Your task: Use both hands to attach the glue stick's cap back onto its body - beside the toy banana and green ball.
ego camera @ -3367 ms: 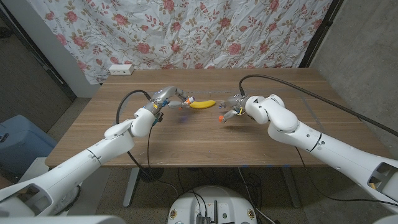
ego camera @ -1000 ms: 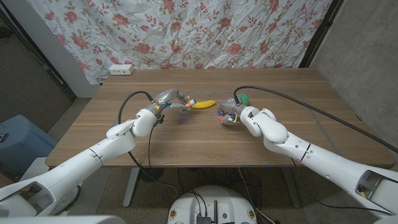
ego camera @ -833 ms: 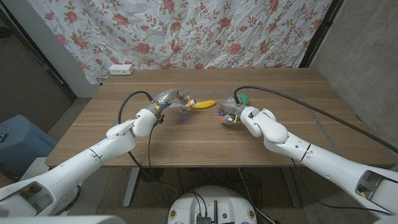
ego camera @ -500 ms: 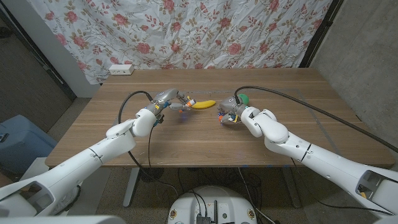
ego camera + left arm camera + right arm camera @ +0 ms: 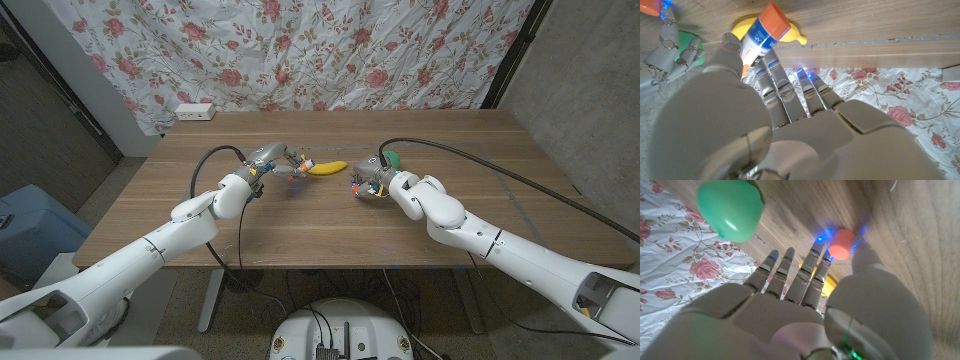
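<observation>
My left hand [image 5: 272,161] holds the glue stick body [image 5: 298,166] just above the table; the tube is white and blue with an orange end [image 5: 762,32]. Right beside its tip lies the yellow toy banana [image 5: 327,167]. My right hand [image 5: 372,182] has the small orange cap [image 5: 355,187] between thumb and finger [image 5: 841,251]. The green ball [image 5: 393,158] sits just behind that hand, also [image 5: 730,202]. Body and cap are apart, with the banana between the two hands. In the left wrist view the right hand [image 5: 667,52] partly hides the ball [image 5: 691,41].
A white power strip [image 5: 195,112] lies at the table's far left edge, under a floral curtain [image 5: 320,50]. Black cables [image 5: 200,170] run along both arms. Bare wooden table [image 5: 330,225] spreads in front of the hands.
Since the earliest frame my right arm has swung inward and lower, uncovering the green ball. Over the last second both hands have stayed almost still.
</observation>
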Action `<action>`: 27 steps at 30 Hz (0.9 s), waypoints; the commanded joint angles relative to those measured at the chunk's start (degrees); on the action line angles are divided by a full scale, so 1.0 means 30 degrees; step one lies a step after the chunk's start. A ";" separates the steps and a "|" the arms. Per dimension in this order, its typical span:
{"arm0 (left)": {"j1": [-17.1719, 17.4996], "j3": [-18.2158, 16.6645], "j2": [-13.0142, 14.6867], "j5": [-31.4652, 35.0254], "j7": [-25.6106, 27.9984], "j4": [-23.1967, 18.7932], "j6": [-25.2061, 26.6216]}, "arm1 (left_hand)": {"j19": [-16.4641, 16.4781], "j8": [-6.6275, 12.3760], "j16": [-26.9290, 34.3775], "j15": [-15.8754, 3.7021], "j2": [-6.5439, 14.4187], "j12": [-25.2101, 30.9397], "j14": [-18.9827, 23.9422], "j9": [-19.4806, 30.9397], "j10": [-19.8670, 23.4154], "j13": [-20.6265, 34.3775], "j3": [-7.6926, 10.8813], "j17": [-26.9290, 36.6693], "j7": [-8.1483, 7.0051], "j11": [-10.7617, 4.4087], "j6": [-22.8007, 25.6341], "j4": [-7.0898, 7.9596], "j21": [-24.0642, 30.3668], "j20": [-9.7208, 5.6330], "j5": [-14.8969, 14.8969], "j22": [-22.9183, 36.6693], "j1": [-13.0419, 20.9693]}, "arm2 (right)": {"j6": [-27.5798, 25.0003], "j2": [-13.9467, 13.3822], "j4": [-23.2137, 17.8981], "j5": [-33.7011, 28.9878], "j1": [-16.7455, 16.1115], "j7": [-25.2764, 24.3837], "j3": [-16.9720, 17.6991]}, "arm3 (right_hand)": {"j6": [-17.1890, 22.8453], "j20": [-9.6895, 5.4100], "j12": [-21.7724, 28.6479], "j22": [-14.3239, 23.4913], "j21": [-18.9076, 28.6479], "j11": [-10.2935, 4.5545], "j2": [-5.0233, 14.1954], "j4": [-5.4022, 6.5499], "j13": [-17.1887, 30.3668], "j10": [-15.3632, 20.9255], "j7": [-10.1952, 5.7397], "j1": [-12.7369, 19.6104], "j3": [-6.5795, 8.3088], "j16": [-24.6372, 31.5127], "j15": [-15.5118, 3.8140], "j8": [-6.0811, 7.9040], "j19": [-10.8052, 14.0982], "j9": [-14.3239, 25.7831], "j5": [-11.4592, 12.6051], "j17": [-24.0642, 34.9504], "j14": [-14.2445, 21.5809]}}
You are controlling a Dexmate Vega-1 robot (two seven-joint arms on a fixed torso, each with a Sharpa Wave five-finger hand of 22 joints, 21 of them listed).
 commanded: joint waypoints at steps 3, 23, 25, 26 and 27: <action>-0.0290 0.0221 -0.0205 0.0111 -0.0144 0.0184 0.0007 | -0.0060 0.0104 0.0083 -0.2599 0.0825 0.0077 0.0162 0.0212 0.1354 0.0122 0.0010 0.0005 0.0134 -0.1244 0.2384 0.0149 0.0031 -0.2153 0.0109 0.0041 0.0464 | 0.0152 -0.0278 -0.0152 0.0445 -0.0105 -0.0428 0.0164 | 0.0961 -0.0144 -0.0147 0.0060 -0.0027 -0.0002 0.0306 -0.0016 0.0022 0.0928 -0.0018 0.0551 -0.0436 0.0218 -0.2632 0.0263 0.0162 0.0011 0.0049 0.0112 0.0442; -0.0629 0.0301 -0.1218 -0.1539 -0.0462 0.1201 -0.0907 | -0.0033 0.0057 0.0075 -0.2612 0.0880 0.0023 0.0169 0.0211 0.1237 0.0116 -0.0013 0.0001 0.0179 -0.1228 0.2284 0.0115 0.0052 -0.2168 0.0115 0.0039 0.0436 | -0.0374 -0.0924 -0.1555 0.2063 -0.0869 -0.1102 0.1654 | 0.1622 -0.0596 -0.0191 0.0054 -0.0062 -0.0003 0.0982 0.0054 0.0043 0.1665 -0.0027 0.0930 -0.0598 0.0373 -0.2726 0.0373 0.0124 0.0006 -0.0033 0.0230 0.0618; -0.0721 0.0332 -0.1333 -0.1762 -0.0557 0.1380 -0.1029 | -0.0035 0.0051 0.0075 -0.2612 0.0887 0.0018 0.0171 0.0211 0.1220 0.0116 -0.0013 0.0001 0.0176 -0.1228 0.2270 0.0111 0.0052 -0.2168 0.0116 0.0039 0.0438 | -0.0553 -0.0978 -0.1735 0.2358 -0.0987 -0.1179 0.1902 | 0.1660 -0.0629 -0.0196 0.0054 -0.0066 -0.0004 0.1022 0.0056 0.0044 0.1702 -0.0028 0.0955 -0.0610 0.0368 -0.2728 0.0378 0.0111 0.0006 -0.0043 0.0232 0.0596; -0.0750 0.0342 -0.1392 -0.1848 -0.0566 0.1446 -0.1053 | -0.0029 0.0047 0.0075 -0.2611 0.0889 0.0015 0.0172 0.0211 0.1212 0.0116 -0.0013 0.0001 0.0185 -0.1227 0.2260 0.0109 0.0054 -0.2158 0.0116 0.0039 0.0439 | -0.0572 -0.1030 -0.1830 0.2551 -0.1014 -0.1166 0.2022 | 0.1683 -0.0636 -0.0199 0.0054 -0.0068 -0.0004 0.1055 0.0061 0.0044 0.1726 -0.0029 0.0968 -0.0617 0.0368 -0.2727 0.0380 0.0102 0.0006 -0.0051 0.0235 0.0589; -0.0778 0.0359 -0.1442 -0.1910 -0.0578 0.1492 -0.1050 | -0.0029 0.0042 0.0075 -0.2611 0.0890 0.0013 0.0173 0.0211 0.1207 0.0116 -0.0013 0.0001 0.0185 -0.1226 0.2248 0.0108 0.0054 -0.2162 0.0116 0.0039 0.0439 | -0.0721 -0.1011 -0.1918 0.2730 -0.1100 -0.1231 0.2159 | 0.1710 -0.0644 -0.0203 0.0053 -0.0067 -0.0004 0.1078 0.0060 0.0045 0.1755 -0.0030 0.0985 -0.0630 0.0362 -0.2725 0.0383 0.0102 0.0006 -0.0061 0.0235 0.0570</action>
